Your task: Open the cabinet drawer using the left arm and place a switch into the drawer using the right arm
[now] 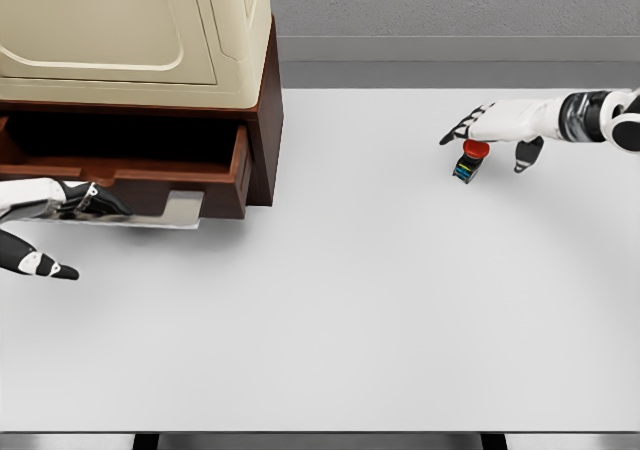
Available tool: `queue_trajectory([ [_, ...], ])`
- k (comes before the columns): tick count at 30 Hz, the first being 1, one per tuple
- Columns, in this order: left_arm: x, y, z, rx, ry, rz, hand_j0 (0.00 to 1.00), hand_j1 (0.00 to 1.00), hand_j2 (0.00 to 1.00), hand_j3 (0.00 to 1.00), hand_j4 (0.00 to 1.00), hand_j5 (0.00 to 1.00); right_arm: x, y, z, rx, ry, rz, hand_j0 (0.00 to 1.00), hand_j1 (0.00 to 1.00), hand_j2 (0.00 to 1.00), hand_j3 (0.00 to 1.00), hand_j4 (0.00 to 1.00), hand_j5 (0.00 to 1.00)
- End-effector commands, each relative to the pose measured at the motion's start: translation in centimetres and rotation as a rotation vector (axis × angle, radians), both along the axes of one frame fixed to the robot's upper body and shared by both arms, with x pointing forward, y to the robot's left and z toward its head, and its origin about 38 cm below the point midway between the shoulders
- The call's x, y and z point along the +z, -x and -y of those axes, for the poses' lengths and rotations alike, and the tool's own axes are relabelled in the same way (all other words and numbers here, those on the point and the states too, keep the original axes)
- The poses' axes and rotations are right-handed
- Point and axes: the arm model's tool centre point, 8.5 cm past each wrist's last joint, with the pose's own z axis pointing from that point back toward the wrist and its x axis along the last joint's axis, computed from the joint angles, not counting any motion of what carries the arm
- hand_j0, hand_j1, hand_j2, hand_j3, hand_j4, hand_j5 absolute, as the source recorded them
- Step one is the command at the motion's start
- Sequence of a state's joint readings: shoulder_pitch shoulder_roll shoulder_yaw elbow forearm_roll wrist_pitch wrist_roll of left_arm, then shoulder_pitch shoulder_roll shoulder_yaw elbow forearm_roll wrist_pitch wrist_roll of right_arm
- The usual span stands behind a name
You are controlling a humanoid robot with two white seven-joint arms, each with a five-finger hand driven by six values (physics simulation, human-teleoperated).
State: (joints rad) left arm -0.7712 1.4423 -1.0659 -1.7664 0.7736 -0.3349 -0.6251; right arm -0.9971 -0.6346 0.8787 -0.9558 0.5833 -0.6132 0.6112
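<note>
Bright, even, diffuse light; the white table [380, 300] shows no glare, only faint soft shadows; the render looks slightly soft.

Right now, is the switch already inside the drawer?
No, the switch stands on the white table under the right hand, far from the open drawer.

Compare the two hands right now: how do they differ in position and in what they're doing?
The left hand is at the drawer, fingers curled on its metal handle; the right hand hovers over the switch with fingers spread, gripping nothing. The left sits low by the cabinet; the right is far across the table. Both are white with black fingertips.
</note>
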Motion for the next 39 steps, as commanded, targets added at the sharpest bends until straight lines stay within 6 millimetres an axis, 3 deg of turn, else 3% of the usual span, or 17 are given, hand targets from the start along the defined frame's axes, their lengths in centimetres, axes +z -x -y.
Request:
queue_trajectory([
  [1,0.6,-0.2,-0.4,0.033,0.021,0.008,0.80,0.80,0.80,0.80,0.80,0.80,0.0,0.0,-0.1,-0.001,-0.003,-0.001,1.00,1.00,1.00,1.00,1.00,1.00],
  [23,3.9,0.7,-1.5,0.004,0.114,0.120,0.84,0.84,0.84,0.84,0.84,0.84,-0.5,-0.1,-1.6,0.027,-0.009,-0.009,1.00,1.00,1.00,1.00,1.00,1.00],
  [27,5.9,0.6,-1.9,0.009,0.113,0.172,0.85,0.85,0.85,0.85,0.85,0.85,-0.5,-0.1,-1.6,0.025,-0.010,-0.008,1.00,1.00,1.00,1.00,1.00,1.00],
  [29,7.9,0.3,-2.1,0.013,0.106,0.229,0.86,0.86,0.86,0.86,0.86,0.86,-0.5,-0.1,-1.5,0.024,-0.010,-0.009,1.00,1.00,1.00,1.00,1.00,1.00],
  [32,10.2,-0.3,-3.8,0.064,0.079,0.300,0.91,0.91,0.91,0.91,0.91,0.91,-0.5,-0.1,-1.5,0.024,-0.010,-0.009,1.00,1.00,1.00,1.00,1.00,1.00],
  [34,11.1,-0.4,-3.9,0.060,0.080,0.334,0.94,0.94,0.94,0.94,0.94,0.94,-0.6,-0.1,-1.5,0.022,-0.008,-0.011,1.00,1.00,1.00,1.00,1.00,1.00],
  [36,11.1,-0.7,-3.5,0.053,0.085,0.338,0.94,0.94,0.94,0.94,0.94,0.94,-0.6,-0.1,-1.4,0.019,-0.008,-0.013,0.87,0.87,0.87,0.87,0.87,0.87],
  [39,10.6,-1.0,-2.9,0.033,0.081,0.340,0.95,0.95,0.95,0.95,0.95,0.95,-0.6,-0.1,-1.4,0.019,-0.008,-0.013,0.79,0.79,0.79,0.79,0.79,0.79],
])
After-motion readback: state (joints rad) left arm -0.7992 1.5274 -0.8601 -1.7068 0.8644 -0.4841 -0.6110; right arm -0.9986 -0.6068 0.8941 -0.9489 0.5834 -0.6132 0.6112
